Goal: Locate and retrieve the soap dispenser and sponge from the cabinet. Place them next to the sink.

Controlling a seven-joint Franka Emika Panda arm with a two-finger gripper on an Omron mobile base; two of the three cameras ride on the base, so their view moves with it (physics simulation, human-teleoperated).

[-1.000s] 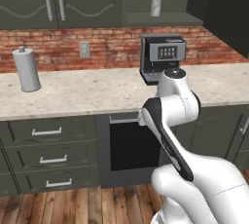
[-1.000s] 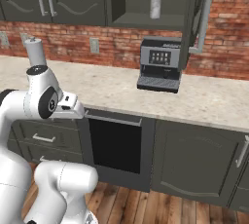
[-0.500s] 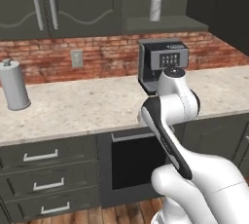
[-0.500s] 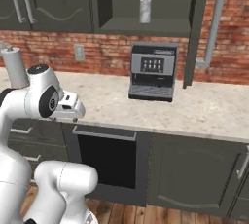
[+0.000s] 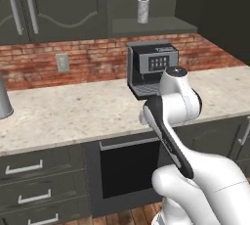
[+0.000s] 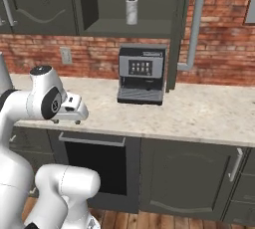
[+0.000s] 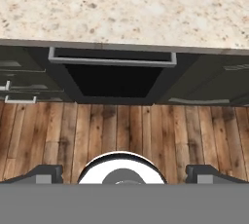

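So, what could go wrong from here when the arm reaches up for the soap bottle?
1. The soap bottle stands high on the cabinet shelf, directly above the coffee machine; a rising arm might hit the machine.
2. The open cabinet door hangs beside the shelf and could be struck.
3. The open gripper points at the floor, so a large swing is needed.

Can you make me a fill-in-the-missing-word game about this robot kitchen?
1. The soap dispenser stands on the shelf inside the open ____.
2. Right below that shelf, on the counter, sits a black ____ machine.
3. The wall behind the counter is made of red ____.
4. The gripper points down at the wooden floor and its two tips stand far apart, so it is ____.

Missing words: cabinet; coffee; brick; open
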